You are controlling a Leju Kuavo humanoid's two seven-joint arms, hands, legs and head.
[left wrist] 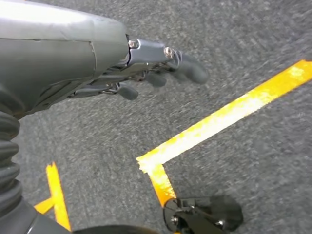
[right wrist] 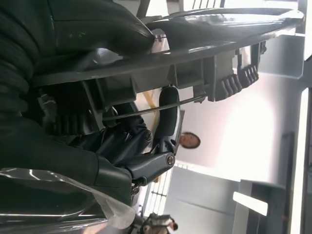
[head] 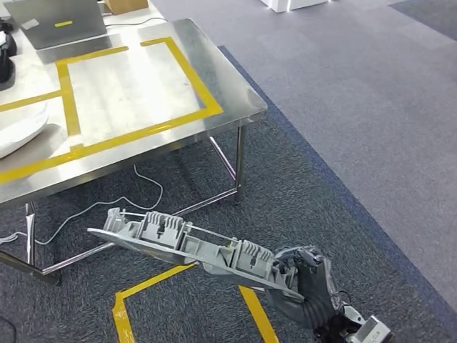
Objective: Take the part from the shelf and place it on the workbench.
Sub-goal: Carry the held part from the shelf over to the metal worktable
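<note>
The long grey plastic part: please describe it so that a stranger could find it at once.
Start at the steel workbench with yellow tape. Below its front edge, above the dark carpet, the right hand holds the long grey plastic part by one end. Its ribbed clips and thin wire set it apart.

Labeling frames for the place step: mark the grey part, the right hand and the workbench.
grey part [head: 178, 239]: head view, ribbed middle section.
right hand [head: 302, 282]: head view, hand gripping the part's near end.
workbench [head: 237, 96]: head view, bare steel corner outside the yellow tape.
</note>
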